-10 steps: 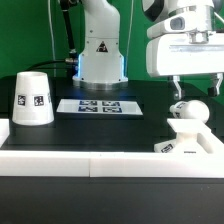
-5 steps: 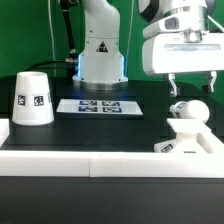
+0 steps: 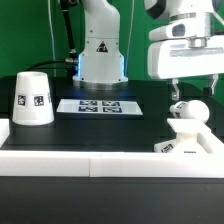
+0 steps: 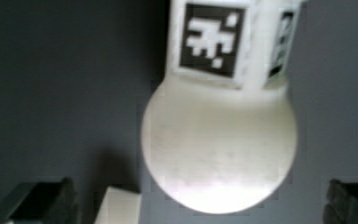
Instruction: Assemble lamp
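White plastic parts on a black table (image 3: 100,130). My gripper (image 3: 196,92) hangs over the exterior view's right side, fingers spread wide w/ nothing between them: released, gripping no part.

The bulb (image 3: 191,112) is right under me. Its round ball rests on the table behind the base block (image 3: 186,135), and a short tagged stem end pokes toward the exterior view's left. The stem isn't seated in the base. My fingertip on that side is v. close above the stem end, and contact isn't clear from this angle. The other fingertip is well off to the far side of the ball.

In the wrist view the bulb (image 4: 220,150) fills the middle, a smooth pale oval, w/ the black-and-white tag of its stem (image 4: 226,38) just beyond it. My dark fingertips (image 4: 43,198) show at both edges of the picture, one on each side of the ball and apart from it.

The base block is low and angular, tag on its front face, and sits against the white wall (image 3: 90,165) along the near edge.

The shade (image 3: 30,98) stands upright, narrow end up, tag facing the camera, at the exterior view's left, well apart from bulb and base. Between the two sides, further back, the marker board (image 3: 98,105) lies flat in front of the robot pedestal (image 3: 100,55).
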Robot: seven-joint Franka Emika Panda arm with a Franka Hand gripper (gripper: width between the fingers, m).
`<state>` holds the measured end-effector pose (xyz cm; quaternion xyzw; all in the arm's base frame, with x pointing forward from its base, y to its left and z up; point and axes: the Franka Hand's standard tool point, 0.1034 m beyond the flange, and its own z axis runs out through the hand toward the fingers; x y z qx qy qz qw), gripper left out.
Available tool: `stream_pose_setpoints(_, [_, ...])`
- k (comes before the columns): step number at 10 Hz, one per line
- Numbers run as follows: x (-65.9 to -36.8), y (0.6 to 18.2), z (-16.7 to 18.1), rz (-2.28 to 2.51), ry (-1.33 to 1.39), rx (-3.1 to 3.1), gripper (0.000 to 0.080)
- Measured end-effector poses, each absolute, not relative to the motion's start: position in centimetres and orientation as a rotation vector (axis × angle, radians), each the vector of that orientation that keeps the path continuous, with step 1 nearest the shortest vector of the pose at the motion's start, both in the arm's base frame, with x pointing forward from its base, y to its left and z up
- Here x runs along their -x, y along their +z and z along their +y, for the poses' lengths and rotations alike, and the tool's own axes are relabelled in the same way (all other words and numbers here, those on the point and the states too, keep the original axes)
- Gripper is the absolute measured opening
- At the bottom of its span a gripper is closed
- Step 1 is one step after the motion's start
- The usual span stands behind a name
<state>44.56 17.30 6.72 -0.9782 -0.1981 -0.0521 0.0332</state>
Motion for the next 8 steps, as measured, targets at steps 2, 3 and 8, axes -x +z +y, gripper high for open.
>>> stream_pose_setpoints(2, [-45.78, 6.75, 16.63, -0.609, -0.021, 3.018, 0.0698])
stream_pose_setpoints(3, [-45.45, 6.70, 16.46, -0.606, 0.130, 3.020, 0.0698])
stream_pose_setpoints(8, [-45.03, 6.56, 16.78, -0.605, 0.622, 2.984, 0.0698])
